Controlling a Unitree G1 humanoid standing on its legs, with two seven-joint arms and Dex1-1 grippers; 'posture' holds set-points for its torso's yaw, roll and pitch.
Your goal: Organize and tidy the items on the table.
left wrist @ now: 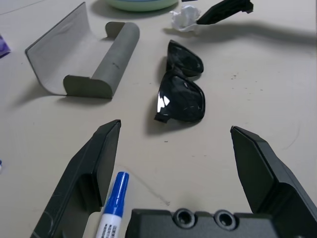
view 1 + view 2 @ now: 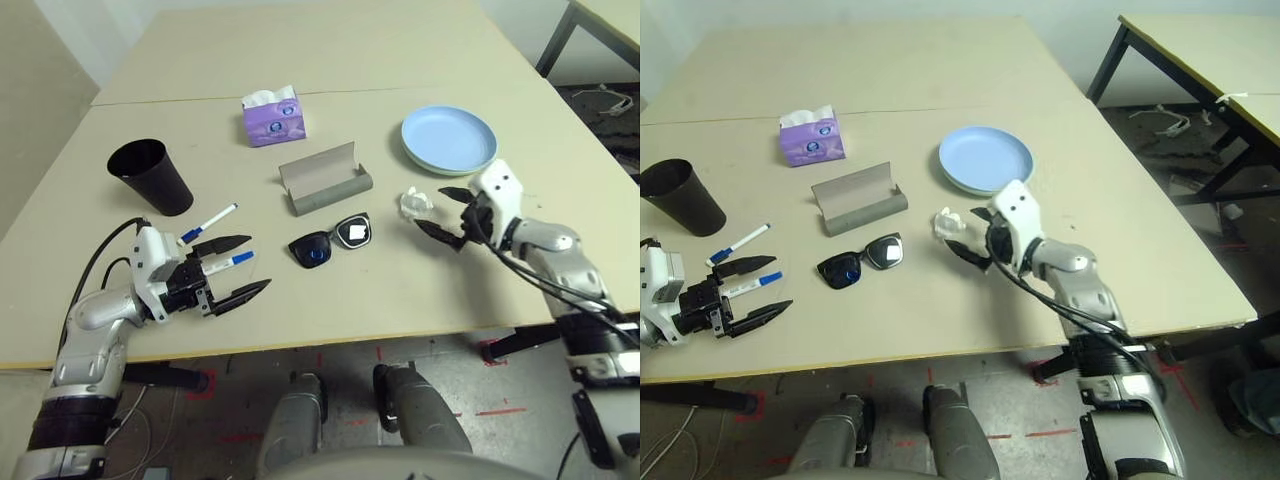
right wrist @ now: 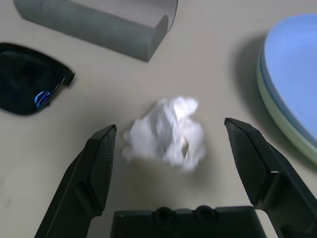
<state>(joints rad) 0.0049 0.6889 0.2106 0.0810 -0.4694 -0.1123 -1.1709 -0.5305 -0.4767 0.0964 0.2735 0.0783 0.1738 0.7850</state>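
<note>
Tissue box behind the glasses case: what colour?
Purple, with white tissue on top; the tissue box shows best in the left eye view.

The big pale counter [image 2: 940, 70] almost fills the room view. Past its right edge stands a second pale table [image 2: 1200, 45] on dark metal legs. The floor [image 2: 1200, 150] under it is dark, with some white cords lying on it. Near the front edge, the grey floor has red tape marks [image 2: 500, 410].

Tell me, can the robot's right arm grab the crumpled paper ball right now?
Probably yes. The right tool is open, with the paper wad lying on the table between its two fingers and nothing in front of it. The sunglasses and plates sit off to the sides.
</note>
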